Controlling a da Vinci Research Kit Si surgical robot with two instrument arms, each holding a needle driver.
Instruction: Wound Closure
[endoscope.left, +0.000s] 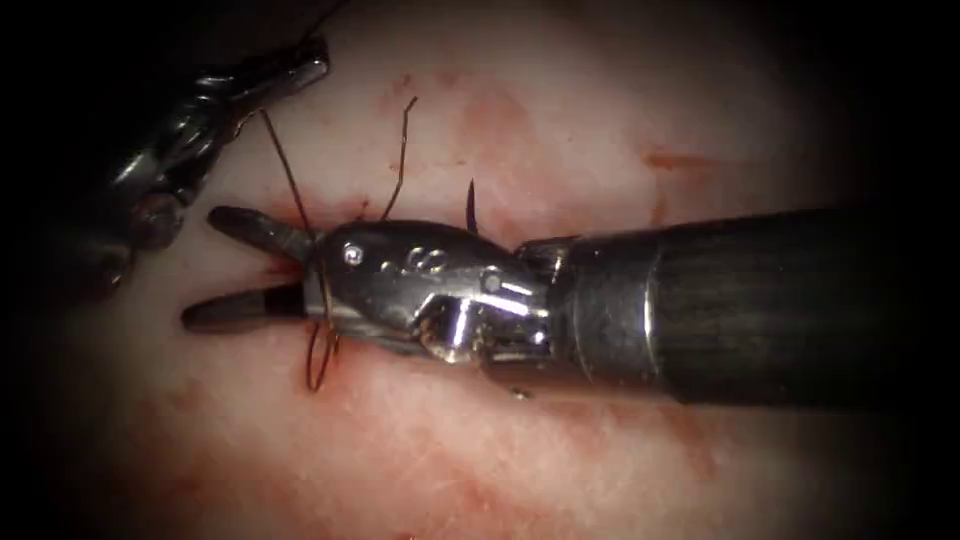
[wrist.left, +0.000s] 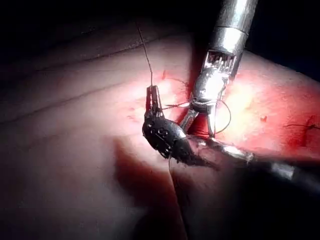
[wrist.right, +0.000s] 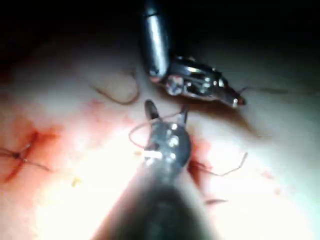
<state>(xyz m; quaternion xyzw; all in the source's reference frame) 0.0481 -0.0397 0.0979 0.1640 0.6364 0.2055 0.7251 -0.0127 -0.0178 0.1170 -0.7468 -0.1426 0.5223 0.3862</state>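
Observation:
My right tool (endoscope.left: 202, 268) lies across the tissue (endoscope.left: 560, 130) from the right, its jaws open and pointing left with nothing between them. Brown thread (endoscope.left: 322, 300) is wound around the base of those jaws, and a small loop (endoscope.left: 318, 368) hangs below them. At the upper left, my left tool (endoscope.left: 315, 62) is shut on the thread (endoscope.left: 283, 165), which runs down to the wrap around the base of the right tool's jaws. The left wrist view shows the left tool (wrist.left: 151, 95) gripping the strand and the right tool (wrist.left: 199, 127) with thread looped on it.
A loose thread end (endoscope.left: 404, 150) rises from the cut, and a short dark end (endoscope.left: 470, 205) stands behind the right tool. Red fluid (endoscope.left: 680, 160) stains the tissue. An earlier stitch (wrist.right: 20, 156) sits further along the cut.

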